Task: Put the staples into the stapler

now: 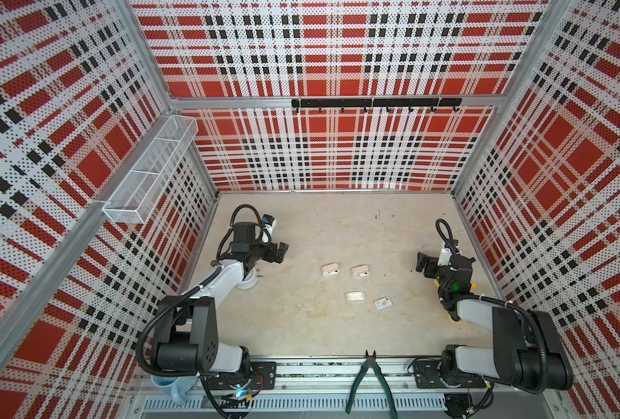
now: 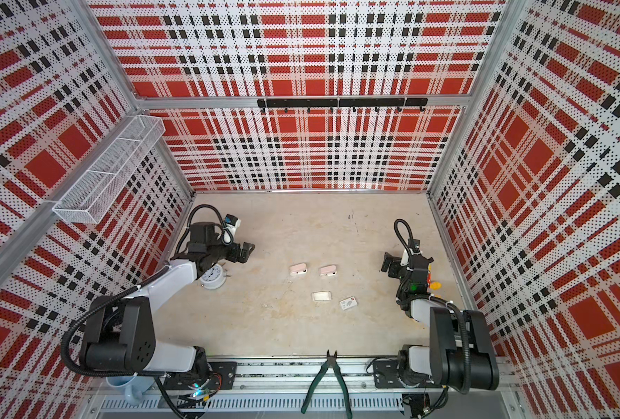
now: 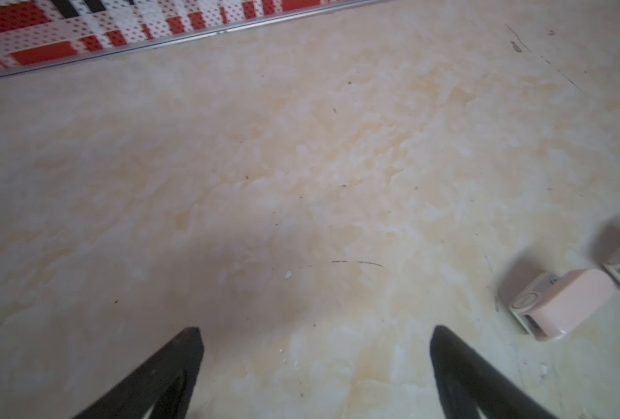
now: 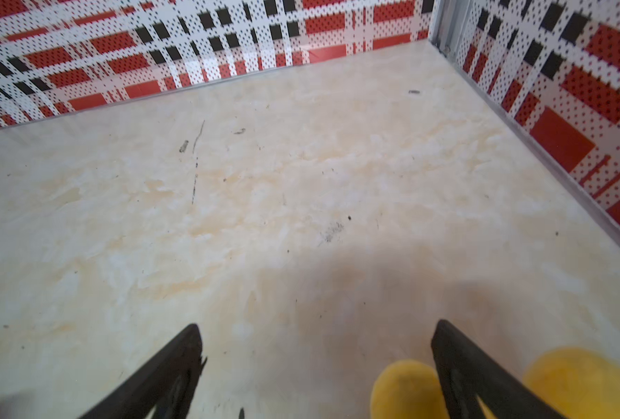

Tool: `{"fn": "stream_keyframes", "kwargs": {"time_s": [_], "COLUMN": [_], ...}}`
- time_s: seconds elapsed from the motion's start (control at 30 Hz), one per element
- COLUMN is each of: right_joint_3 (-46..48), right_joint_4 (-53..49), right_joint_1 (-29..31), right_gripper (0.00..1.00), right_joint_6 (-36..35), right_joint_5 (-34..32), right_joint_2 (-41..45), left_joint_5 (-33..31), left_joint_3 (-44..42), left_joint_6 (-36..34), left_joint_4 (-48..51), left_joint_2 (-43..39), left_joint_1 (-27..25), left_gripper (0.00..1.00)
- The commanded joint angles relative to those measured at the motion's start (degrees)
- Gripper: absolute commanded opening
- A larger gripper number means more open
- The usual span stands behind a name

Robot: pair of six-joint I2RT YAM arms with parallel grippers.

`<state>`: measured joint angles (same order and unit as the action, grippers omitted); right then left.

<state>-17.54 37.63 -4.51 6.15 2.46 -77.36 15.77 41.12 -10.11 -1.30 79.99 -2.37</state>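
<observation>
In both top views two staplers lie side by side just above the middle of the table, the left stapler near the right stapler without touching it. Below them a small tray lies left of a card sleeve, the two apart. The left gripper hangs left of the staplers and the right gripper right of them, both well apart from them. A clock stands under the left arm. Pliers lie across the rail at the bottom edge, with a cup at lower left. A wire basket hangs at upper left, a hook rail at upper centre.
</observation>
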Motion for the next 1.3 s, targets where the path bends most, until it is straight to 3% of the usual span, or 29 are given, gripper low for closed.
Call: {"fn": "stream_keyframes", "kwargs": {"time_s": [0.0,0.13,0.27,0.37,0.53,0.7,0.77,1.03,1.27], "right_joint_3": [-0.8,-0.3,0.2,-1.1,-4.0,-4.1,-4.1,-5.2,-5.7], "right_joint_4": [12.2,19.7,27.4,23.0,18.4,17.7,17.7,15.5,14.7], "right_joint_1": [0.7,0.8,1.3,1.8,3.4,3.7,3.8,4.1,4.5], "right_gripper": [1.00,1.00,1.00,1.00,1.00,1.00,1.00,1.00,1.00], "right_joint_6": [-3.7,-4.9,-5.0,-5.6,-6.6,-6.9,-6.9,-8.4,-8.7], "right_joint_5": [0.5,0.9,0.3,-0.4,-3.4,-3.9,-4.0,-1.4,-2.5], "right_joint_2": [-2.1,-7.8,-14.4,-13.4,-13.9,-13.6,-13.6,-13.7,-13.8], "left_joint_5": [-3.0,-3.2,-1.5,-1.3,-2.1,-8.3,-9.7,-6.4,-11.4], "left_joint_3": [-7.1,-17.0,-21.8,-23.3,-28.8,-28.4,-26.8,-22.6,-19.5], "left_joint_6": [3.8,6.5,10.4,11.0,14.5,9.3,9.4,10.2,8.6], "left_joint_4": [-20.7,-34.2,-46.6,-52.4,-75.4,-75.4,-69.4,-62.3,-55.2], "left_joint_2": [-4.7,-7.1,-2.3,0.7,10.7,12.8,10.9,11.0,10.3], "left_joint_1": [1.7,4.4,5.6,7.4,8.7,3.4,3.6,4.7,2.3], "left_gripper": [1.00,1.00,1.00,1.00,1.00,1.00,1.00,1.00,1.00]}}
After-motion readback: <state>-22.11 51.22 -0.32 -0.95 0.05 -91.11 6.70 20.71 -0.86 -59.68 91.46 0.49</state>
